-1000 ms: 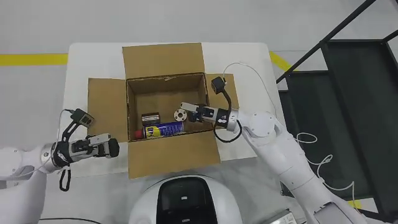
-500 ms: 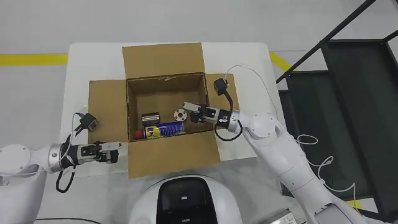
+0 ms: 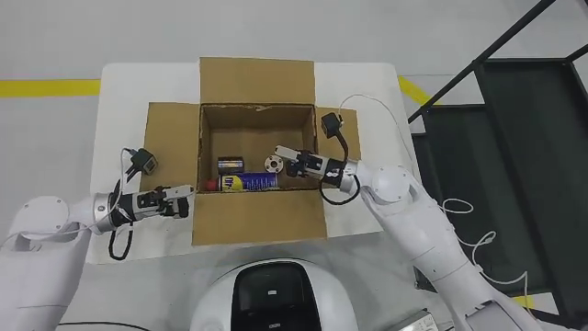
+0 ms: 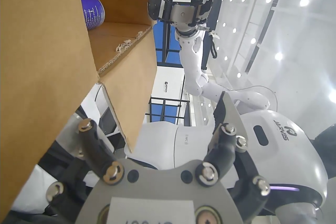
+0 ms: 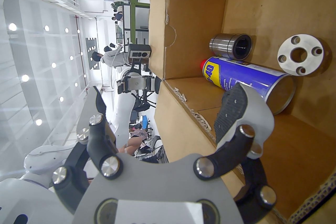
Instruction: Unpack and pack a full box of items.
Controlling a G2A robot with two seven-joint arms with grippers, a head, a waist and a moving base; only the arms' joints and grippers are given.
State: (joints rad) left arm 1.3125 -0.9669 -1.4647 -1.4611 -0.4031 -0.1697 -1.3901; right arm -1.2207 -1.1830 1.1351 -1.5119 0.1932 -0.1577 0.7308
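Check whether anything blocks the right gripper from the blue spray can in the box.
Nothing visible does. The right gripper, jaws open, hangs close to the blue spray can; the pale round metal flange sits beside its base, not between.

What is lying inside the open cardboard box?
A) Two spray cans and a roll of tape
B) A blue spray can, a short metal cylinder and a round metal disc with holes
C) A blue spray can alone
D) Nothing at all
B: the right wrist view looks into the box and shows the blue spray can on its side, with the metal cylinder and the round disc with holes next to it.
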